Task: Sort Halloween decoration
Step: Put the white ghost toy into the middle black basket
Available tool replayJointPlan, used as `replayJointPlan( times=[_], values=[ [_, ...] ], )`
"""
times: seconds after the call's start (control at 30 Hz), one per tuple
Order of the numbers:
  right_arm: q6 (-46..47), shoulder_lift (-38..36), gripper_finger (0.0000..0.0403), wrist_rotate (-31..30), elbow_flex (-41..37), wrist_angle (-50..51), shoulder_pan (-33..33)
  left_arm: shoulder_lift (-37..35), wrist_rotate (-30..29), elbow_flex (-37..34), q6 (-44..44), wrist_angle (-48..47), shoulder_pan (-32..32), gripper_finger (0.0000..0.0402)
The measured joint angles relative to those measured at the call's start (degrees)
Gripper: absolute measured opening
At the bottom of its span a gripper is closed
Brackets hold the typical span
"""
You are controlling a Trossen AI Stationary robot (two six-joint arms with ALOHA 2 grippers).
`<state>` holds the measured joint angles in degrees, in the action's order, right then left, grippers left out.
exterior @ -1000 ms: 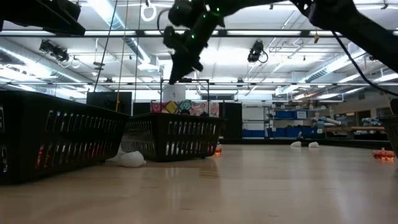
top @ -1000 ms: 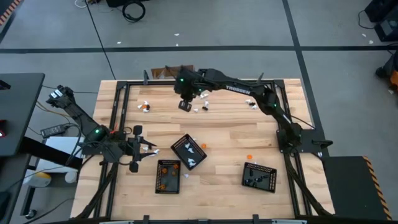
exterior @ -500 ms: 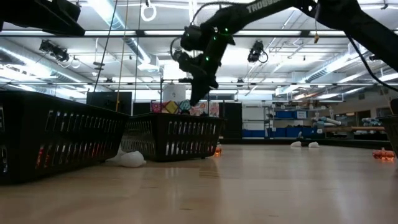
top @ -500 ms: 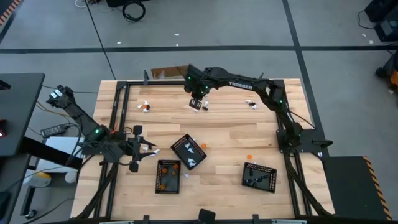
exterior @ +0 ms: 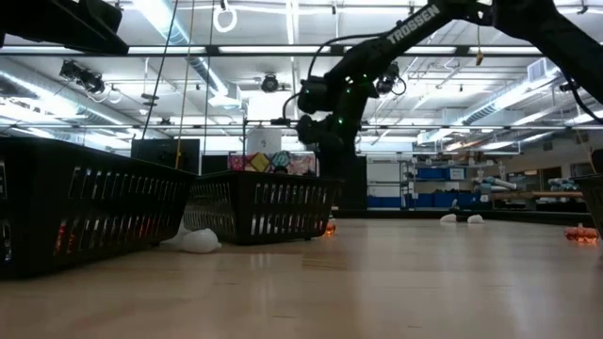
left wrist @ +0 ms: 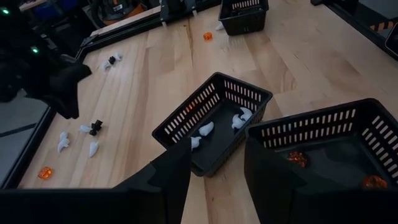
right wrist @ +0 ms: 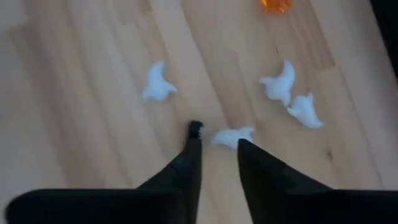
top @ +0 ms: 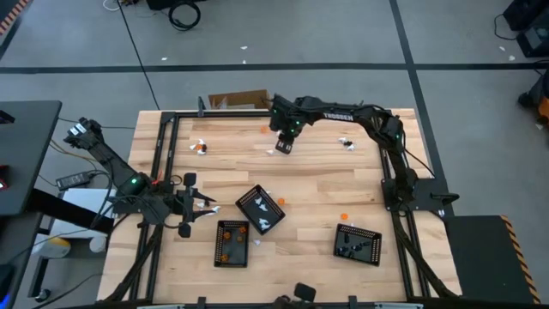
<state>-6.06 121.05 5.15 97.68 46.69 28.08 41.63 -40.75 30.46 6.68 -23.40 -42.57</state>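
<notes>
The Halloween decoration pieces lie scattered on the wooden table. My right gripper (top: 284, 147) (right wrist: 219, 139) is open and points down over a far-side cluster. There, a white piece (right wrist: 231, 135) lies just beyond its fingertips and a tiny black piece (right wrist: 196, 128) sits by one tip. More white pieces (right wrist: 158, 84) (right wrist: 280, 81) and an orange one (right wrist: 274, 5) lie around it. My left gripper (top: 202, 209) (left wrist: 214, 168) waits open at the table's left, next to the tray with white pieces (left wrist: 214, 121).
Three black trays sit on the near half: one with white pieces (top: 260, 209), one with orange pieces (top: 232, 243), one with black pieces (top: 358, 244). Loose pieces lie at far left (top: 199, 147), far right (top: 347, 142) and mid right (top: 344, 216). A black frame (top: 163, 129) borders the table.
My right gripper has travelled toward the table's right edge along the far side and come down toward the table, ending over the cluster of white pieces. The left arm has kept still.
</notes>
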Motion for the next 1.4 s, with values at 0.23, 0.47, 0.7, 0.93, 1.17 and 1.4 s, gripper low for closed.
replayJointPlan(
  times=[0.23,0.47,0.7,0.93,1.17,1.4],
  values=[
    [3.3,0.6,0.0184,-5.8,-3.5,-2.7,0.3,0.0,0.0,0.0,0.0,0.0,0.0,0.0155],
    [4.7,0.7,0.0191,-3.2,-4.7,-7.1,0.9,0.0,0.0,0.0,0.7,0.0,0.0,0.0155],
    [8.9,2.1,0.019,-1.0,-4.8,-9.5,0.9,0.0,0.0,0.0,0.7,0.1,0.0,0.0155],
    [9.7,5.5,0.019,-1.1,-3.9,-9.3,0.6,0.0,0.0,0.0,0.6,0.5,0.0,0.0155],
    [10.2,5.7,0.0184,-1.1,-3.9,-9.0,0.7,0.0,0.0,0.0,0.2,0.6,0.0,0.0155],
    [9.3,5.9,0.0148,-1.3,-3.9,-7.9,0.7,0.0,0.0,0.0,0.2,0.4,0.0,0.0155]
  ],
)
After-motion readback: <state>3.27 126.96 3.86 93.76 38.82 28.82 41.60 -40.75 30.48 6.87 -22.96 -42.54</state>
